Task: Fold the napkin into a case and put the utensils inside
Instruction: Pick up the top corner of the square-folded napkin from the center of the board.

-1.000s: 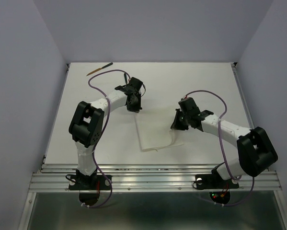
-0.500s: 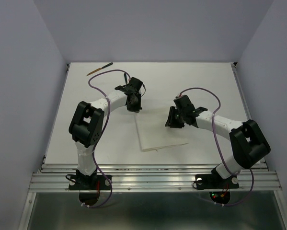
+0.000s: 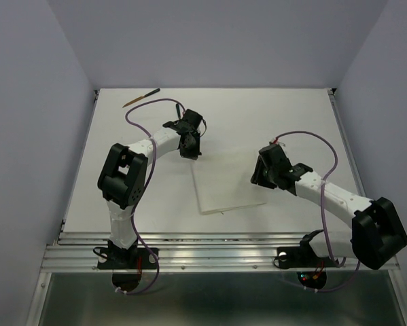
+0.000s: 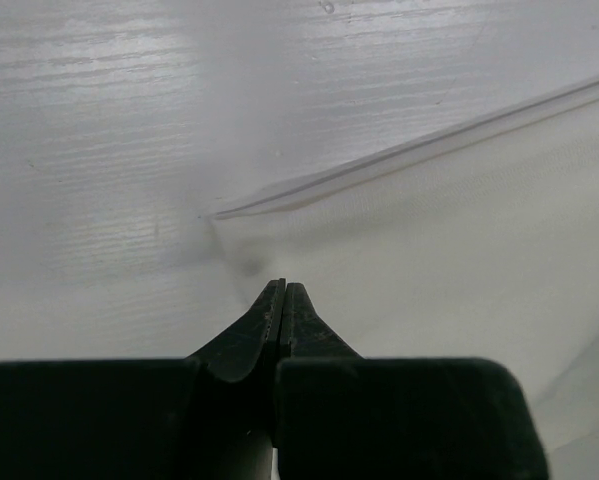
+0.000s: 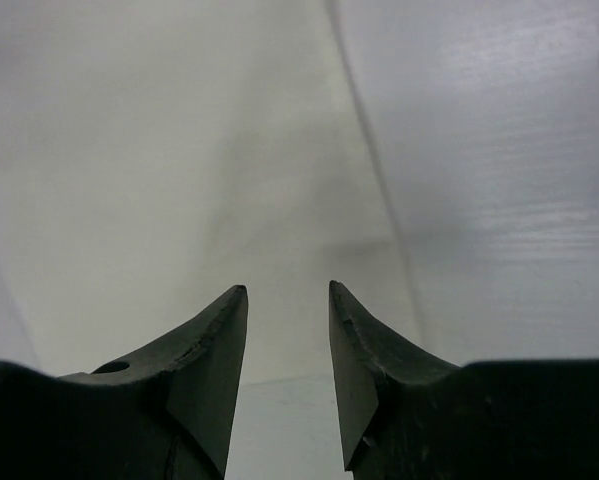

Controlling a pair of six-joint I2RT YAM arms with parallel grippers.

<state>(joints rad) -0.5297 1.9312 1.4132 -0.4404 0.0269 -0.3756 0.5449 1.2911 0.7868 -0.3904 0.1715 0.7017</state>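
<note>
Napkin (image 3: 227, 189) lies left of right gripper (image 3: 260, 178), right edge under its spread fingers; left gripper (image 3: 189, 148), pressed together, at far-left corner.

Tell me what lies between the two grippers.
The napkin, lying flat, fills the stretch between the left gripper and the right gripper; the top view shows it.

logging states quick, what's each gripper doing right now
Left gripper: jaws closed over the napkin, near its corner; nothing visibly held.
Right gripper: jaws open, empty.
</note>
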